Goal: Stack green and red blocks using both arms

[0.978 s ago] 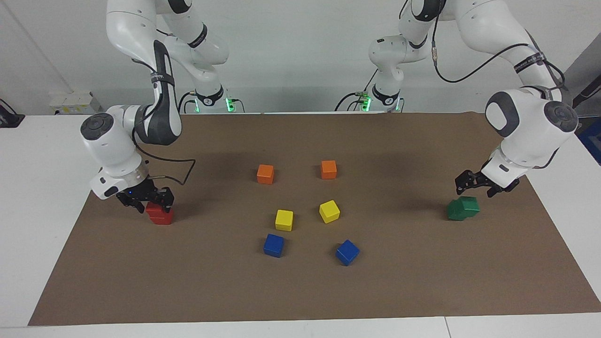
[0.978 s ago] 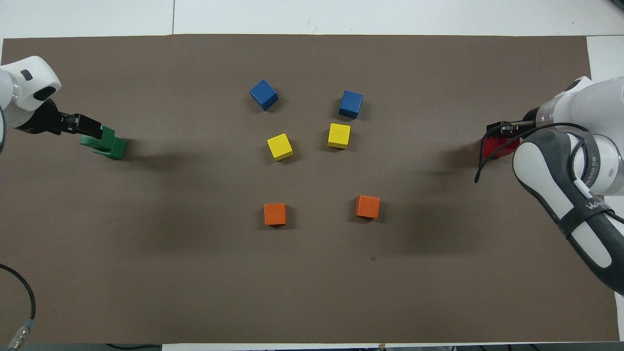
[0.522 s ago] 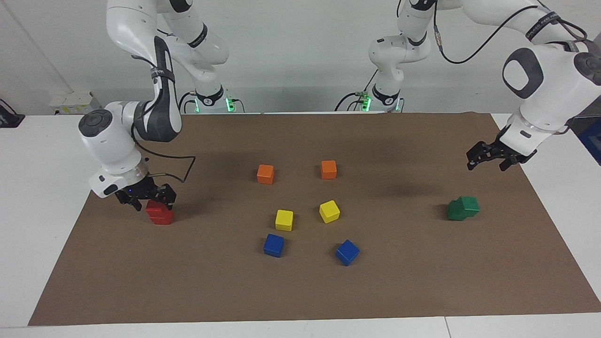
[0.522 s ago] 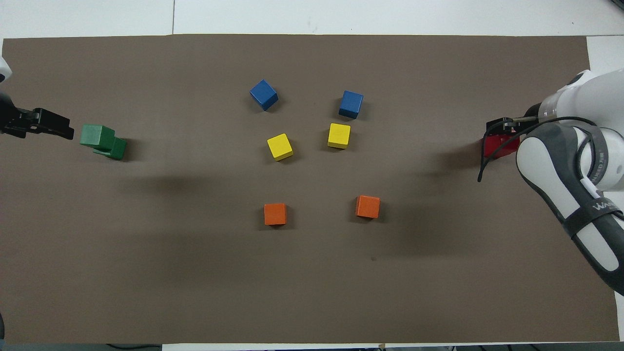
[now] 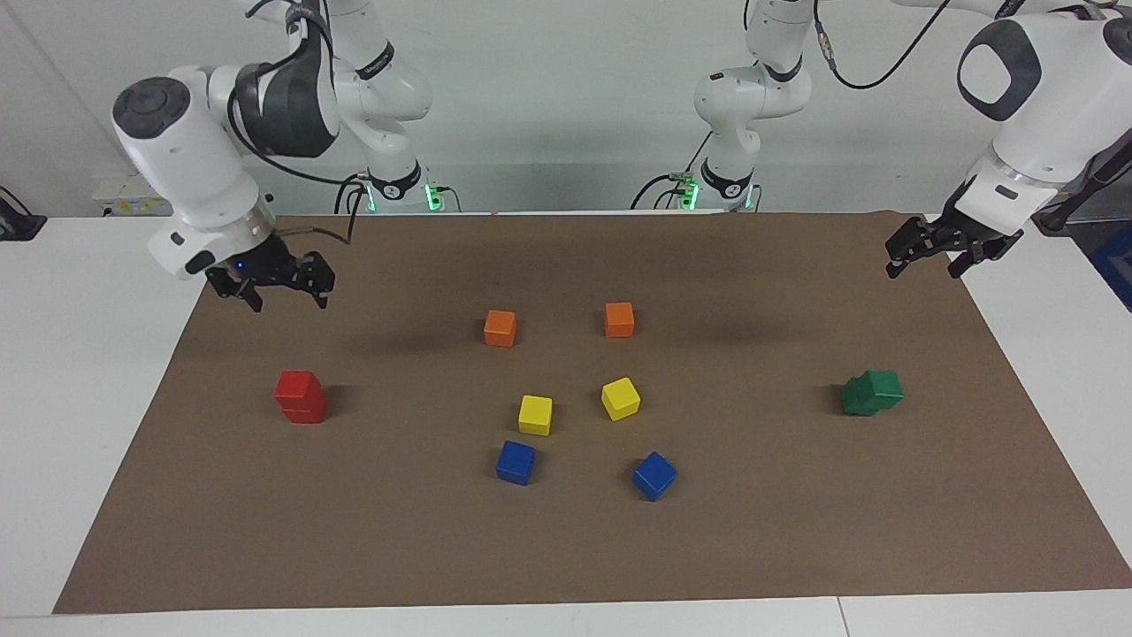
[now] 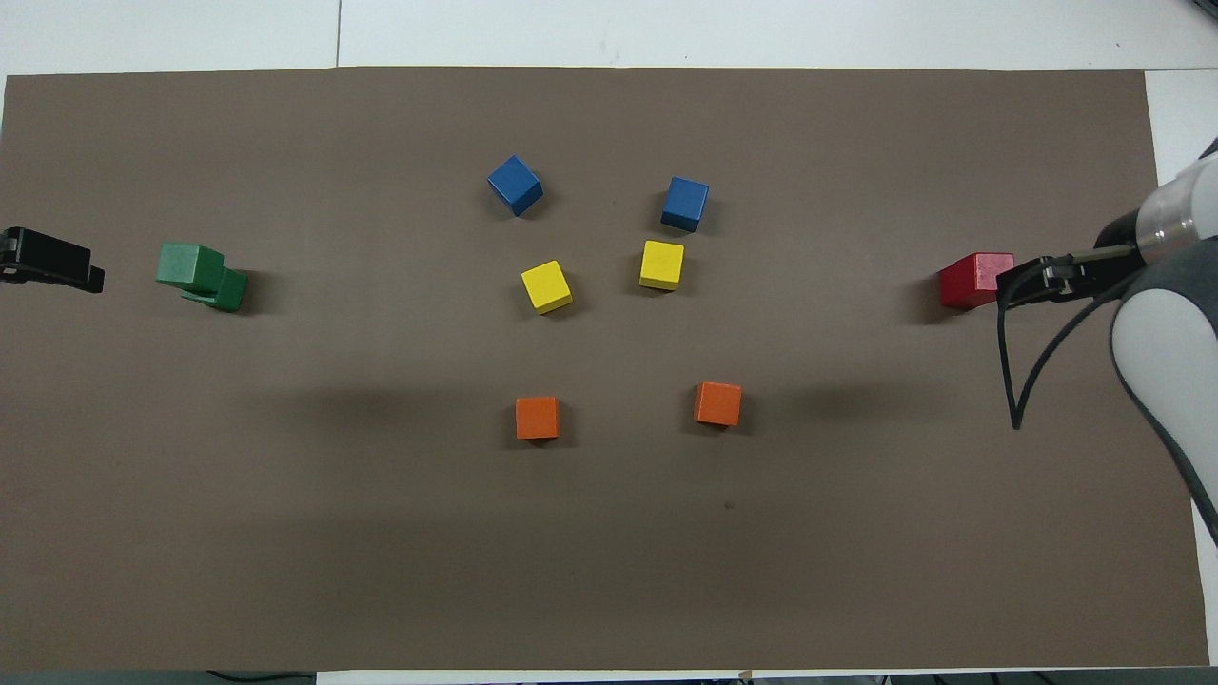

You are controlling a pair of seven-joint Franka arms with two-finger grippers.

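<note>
Two red blocks (image 5: 299, 396) stand stacked one on the other on the brown mat toward the right arm's end; from overhead the stack (image 6: 974, 279) shows as one cube. Two green blocks (image 5: 872, 392) are stacked toward the left arm's end, the top one (image 6: 189, 265) offset from the lower one (image 6: 225, 290). My right gripper (image 5: 285, 294) is open and empty, raised in the air over the mat's edge, apart from the red stack; it also shows in the overhead view (image 6: 1032, 283). My left gripper (image 5: 924, 264) is open and empty, raised over the mat's corner, apart from the green stack; it also shows in the overhead view (image 6: 52, 264).
In the mat's middle lie two orange cubes (image 5: 500, 327) (image 5: 619, 319), two yellow cubes (image 5: 535, 414) (image 5: 620, 398) and two blue cubes (image 5: 516, 462) (image 5: 654, 475). The brown mat (image 5: 566, 548) covers most of the white table.
My right gripper has let go of the top red block and risen away from the red stack. My left gripper has risen higher and drawn back from the green stack.
</note>
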